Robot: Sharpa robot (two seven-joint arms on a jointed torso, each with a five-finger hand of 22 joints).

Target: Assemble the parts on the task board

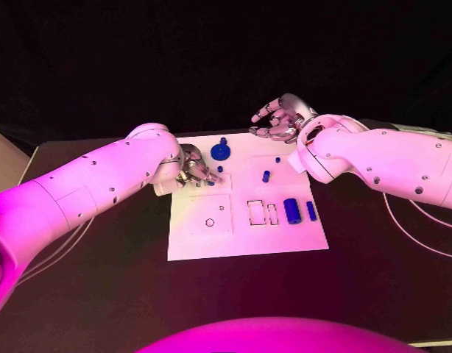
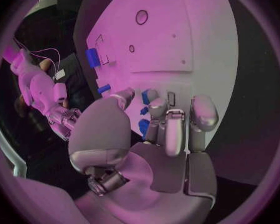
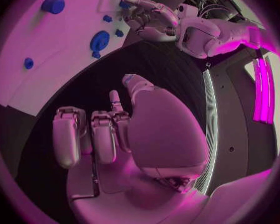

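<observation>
Task board (image 1: pixel 242 239), a white plate, lies flat in the middle of the black tabletop (image 1: pixel 99 279). Small blue parts sit on it: a round disc with a knob (image 1: pixel 221 151) near the far edge, a small peg (image 1: pixel 266 176) toward the centre, a wide blue cylinder (image 1: pixel 291 208) and a thinner blue bar (image 1: pixel 311 211) side by side in the right half, next to two outlined rectangular slots (image 1: pixel 258 212). A small ring-shaped outline (image 1: pixel 210 222) marks the left half of the board. Left hand (image 1: pixel 195 169) is down over the board's left far part, just beside the disc, fingers curled in close together; in the left wrist view the fingertips (image 2: pixel 157 106) bunch around a small blue piece (image 2: pixel 144 97) at the board surface, though whether they actually pinch it I cannot tell. Further blue bits show behind those fingers, partly hidden. Right hand (image 1: pixel 280 119) is raised off the far edge of the board, over bare tabletop, well apart from the parts; its fingers are loosely curled with gaps between them and nothing in them, seen the same way in the right wrist view (image 3: pixel 115 134). That view also shows the disc (image 3: pixel 99 41) and the left hand (image 3: pixel 149 17) across the board.
</observation>
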